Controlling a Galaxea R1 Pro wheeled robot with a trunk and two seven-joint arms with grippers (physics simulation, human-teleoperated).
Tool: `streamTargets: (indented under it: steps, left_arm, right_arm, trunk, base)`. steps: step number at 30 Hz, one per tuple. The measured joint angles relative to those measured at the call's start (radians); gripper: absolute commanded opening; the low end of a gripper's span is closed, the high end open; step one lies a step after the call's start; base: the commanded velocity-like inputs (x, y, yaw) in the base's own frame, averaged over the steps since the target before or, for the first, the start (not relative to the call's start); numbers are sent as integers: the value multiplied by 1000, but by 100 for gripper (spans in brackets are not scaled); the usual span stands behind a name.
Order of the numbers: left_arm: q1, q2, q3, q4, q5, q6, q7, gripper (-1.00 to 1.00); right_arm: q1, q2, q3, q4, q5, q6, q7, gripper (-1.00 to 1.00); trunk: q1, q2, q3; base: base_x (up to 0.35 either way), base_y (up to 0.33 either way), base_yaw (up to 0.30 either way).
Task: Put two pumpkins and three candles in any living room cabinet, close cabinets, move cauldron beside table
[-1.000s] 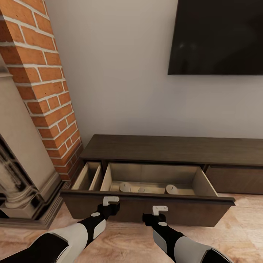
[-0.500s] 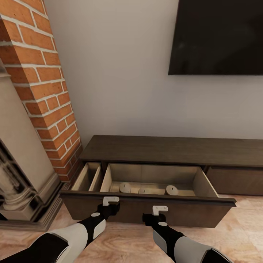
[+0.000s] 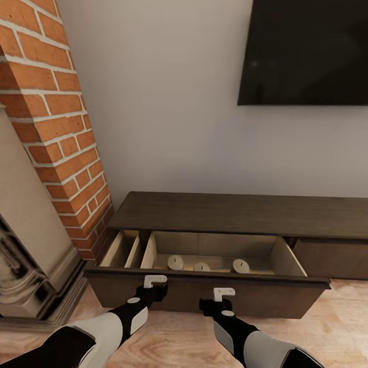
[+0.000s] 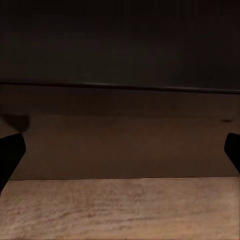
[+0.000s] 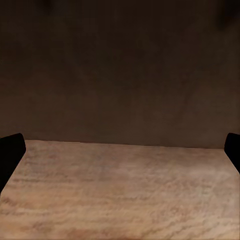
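Note:
The long dark-brown cabinet (image 3: 240, 210) stands against the wall with its wide drawer pulled out. Three candles (image 3: 175, 262), (image 3: 202, 267), (image 3: 240, 265) lie in a row on the drawer's pale floor. Both grippers hang low, close against the outside of the drawer front (image 3: 276, 299). My left gripper (image 3: 155, 280) is open near the front's top edge, with dark wood and floor between its fingers in its wrist view (image 4: 120, 155). My right gripper (image 3: 224, 294) is open a little lower, facing the same panel (image 5: 120, 150). Pumpkins, cauldron and table are out of view.
A narrow side compartment (image 3: 122, 248) stands open left of the wide drawer. A brick column (image 3: 61, 143) and a stone fireplace surround (image 3: 30, 266) crowd the left. A dark TV (image 3: 306, 51) hangs on the wall. Wood floor (image 3: 337, 327) spreads to the right.
The whole view has crept slightly forward, with the fireplace sliding left. The drawer opening looks a touch shorter from front to back. Both arms keep the same pose.

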Motion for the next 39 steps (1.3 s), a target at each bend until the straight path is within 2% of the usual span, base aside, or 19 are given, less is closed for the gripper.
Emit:
streamTargets:
  steps: [9, 18, 39]
  left_arm:
    - [0, 0, 1, 0, 1, 0, 0, 100]
    - [0, 0, 1, 0, 0, 0, 0, 100]
    - [0, 0, 1, 0, 1, 0, 0, 100]
  right_arm:
    - [0, 0, 1, -1, 2, 0, 1, 100]
    - [0, 0, 1, -1, 28, 0, 1, 100]
    - [0, 0, 1, -1, 28, 0, 3, 100]
  trunk:
    - [0, 0, 0]
    - [0, 0, 0]
    - [0, 0, 0]
  base:
    - [123, 0, 0]
    - [123, 0, 0]
    - [123, 0, 0]
